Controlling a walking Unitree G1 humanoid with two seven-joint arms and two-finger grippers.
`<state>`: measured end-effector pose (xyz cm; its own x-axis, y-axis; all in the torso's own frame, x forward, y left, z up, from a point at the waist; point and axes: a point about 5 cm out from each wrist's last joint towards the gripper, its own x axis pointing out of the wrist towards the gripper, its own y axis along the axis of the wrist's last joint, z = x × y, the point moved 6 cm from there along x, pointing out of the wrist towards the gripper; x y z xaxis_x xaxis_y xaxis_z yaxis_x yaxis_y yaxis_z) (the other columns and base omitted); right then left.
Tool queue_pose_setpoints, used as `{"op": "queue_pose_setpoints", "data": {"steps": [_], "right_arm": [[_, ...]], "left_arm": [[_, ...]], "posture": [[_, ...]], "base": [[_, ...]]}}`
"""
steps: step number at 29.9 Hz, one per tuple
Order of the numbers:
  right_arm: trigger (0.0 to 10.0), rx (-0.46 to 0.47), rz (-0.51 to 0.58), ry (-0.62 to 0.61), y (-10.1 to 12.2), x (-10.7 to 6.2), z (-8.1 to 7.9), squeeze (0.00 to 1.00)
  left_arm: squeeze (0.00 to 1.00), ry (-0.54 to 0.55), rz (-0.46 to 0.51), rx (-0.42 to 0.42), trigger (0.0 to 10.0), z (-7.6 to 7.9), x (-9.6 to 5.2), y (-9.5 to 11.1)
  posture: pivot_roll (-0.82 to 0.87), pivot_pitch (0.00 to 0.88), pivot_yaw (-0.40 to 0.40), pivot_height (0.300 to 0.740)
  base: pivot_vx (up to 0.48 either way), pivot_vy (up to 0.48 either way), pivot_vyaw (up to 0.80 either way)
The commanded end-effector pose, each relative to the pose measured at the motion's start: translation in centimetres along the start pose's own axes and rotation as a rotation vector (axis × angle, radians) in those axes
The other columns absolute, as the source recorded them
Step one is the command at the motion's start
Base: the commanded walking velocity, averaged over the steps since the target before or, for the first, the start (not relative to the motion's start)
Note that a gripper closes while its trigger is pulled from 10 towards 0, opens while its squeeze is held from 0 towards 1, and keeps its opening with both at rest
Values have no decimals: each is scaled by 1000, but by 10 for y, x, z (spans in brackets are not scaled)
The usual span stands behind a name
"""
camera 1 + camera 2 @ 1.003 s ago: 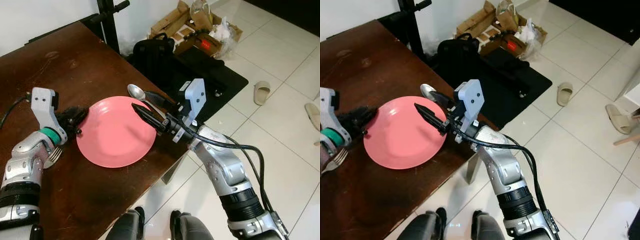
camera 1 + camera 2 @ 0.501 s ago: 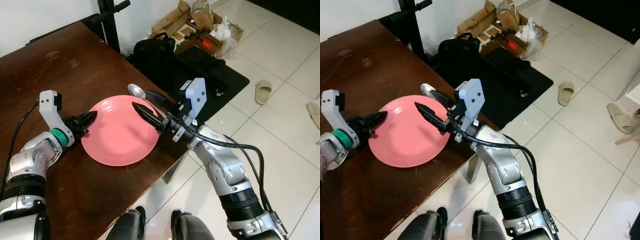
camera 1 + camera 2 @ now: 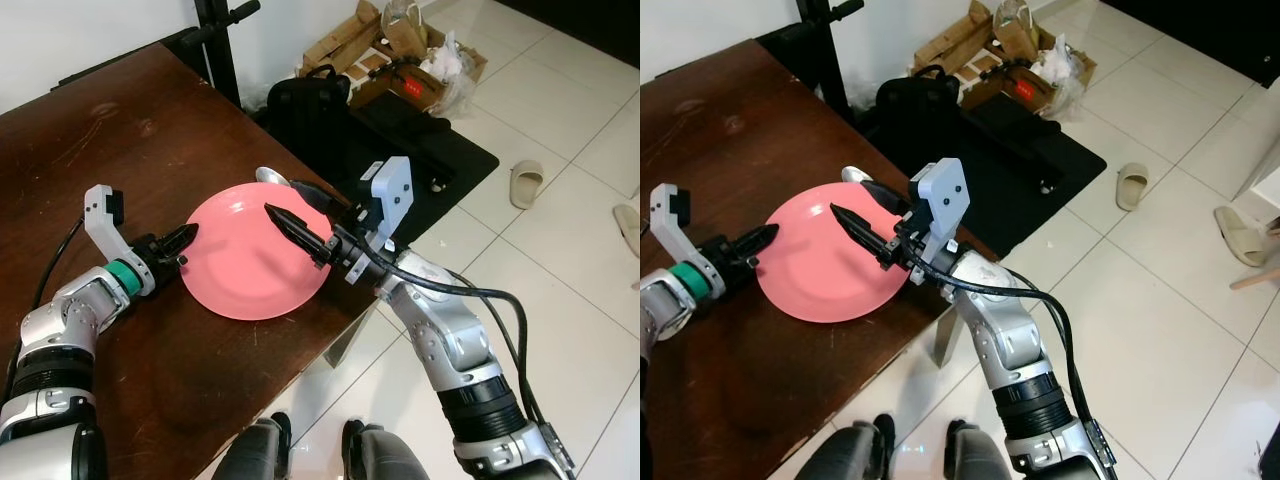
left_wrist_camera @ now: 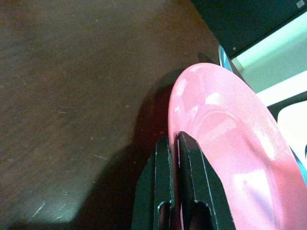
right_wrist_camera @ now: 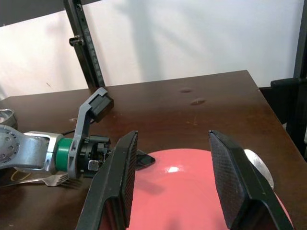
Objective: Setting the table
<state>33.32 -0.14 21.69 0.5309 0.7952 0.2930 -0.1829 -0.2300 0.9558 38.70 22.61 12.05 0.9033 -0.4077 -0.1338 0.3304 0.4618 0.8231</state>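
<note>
Counter (image 3: 120,130) of dark wood is seen carrying the few things laid so far. At its left, a fork (image 5: 45,180) is made out beside the left arm, lying flat on the wood. Next, the left hand (image 3: 178,240) is found pinched tight on the near rim of the pink plate (image 3: 255,265), its two black fingers (image 4: 163,191) pressed together with the rim between them. The plate is tilted slightly, held at that edge, and rests toward the counter's right border. Over the plate's far side the right hand (image 3: 855,225) is held with its fingers (image 5: 117,187) spread wide, nothing gripped between them. Behind it a spoon (image 3: 270,178) is partly hidden, apparently lying on the counter just past the plate.

Progress is judged as middling: plate, fork and spoon are all on the counter, but the plate is not yet settled, and fork and spoon remain to be squared up on either side of it.
</note>
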Motion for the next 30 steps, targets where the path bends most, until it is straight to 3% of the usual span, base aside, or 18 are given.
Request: {"op": "queue_pose_setpoints", "data": {"steps": [1,7,8,9,12,15,18,20,22,26,30], "right_arm": [[10000,-6,-5,-12,-3,-3,2,0],[10000,-9,-4,-19,-3,-4,3,0],[10000,-11,-2,-24,-2,-4,3,0],[10000,-13,1,-29,-2,-4,4,0],[10000,-17,8,-44,0,-5,7,0],[10000,-24,41,-95,10,-7,17,0],[10000,-24,47,-104,12,-8,19,0],[10000,-41,89,-152,27,-12,31,0],[10000,-48,106,-169,32,-13,35,0],[10000,-30,204,-211,62,-17,47,0],[10000,-5,245,-220,73,-19,50,0]], "left_arm": [[0,61,-36,-36,0,-15,-7,-14],[0,36,102,-78,0,-11,-15,15],[0,13,157,-87,8824,-7,-18,27],[0,12,194,-89,10000,-6,-21,34],[0,13,269,-95,10000,-4,-25,47],[0,6,406,-112,10000,1,-37,73],[0,7,428,-107,10000,2,-39,77],[0,20,538,-109,10000,5,-49,99],[0,22,576,-111,10000,6,-52,107],[0,-45,643,-82,10000,29,-55,125],[0,-78,683,-99,10000,40,-57,136]], "posture": [[23,155,80,740],[21,151,80,740],[21,150,79,740],[22,150,79,740],[21,150,79,740],[19,153,76,740],[19,153,76,740],[17,159,66,740],[17,159,66,740],[7,161,64,740],[4,162,63,740]], "base": [[0,0,0],[0,0,0],[0,0,0],[0,0,0],[0,0,0],[0,0,0],[0,0,0],[0,0,0],[0,0,0],[0,0,0],[0,0,0]]}}
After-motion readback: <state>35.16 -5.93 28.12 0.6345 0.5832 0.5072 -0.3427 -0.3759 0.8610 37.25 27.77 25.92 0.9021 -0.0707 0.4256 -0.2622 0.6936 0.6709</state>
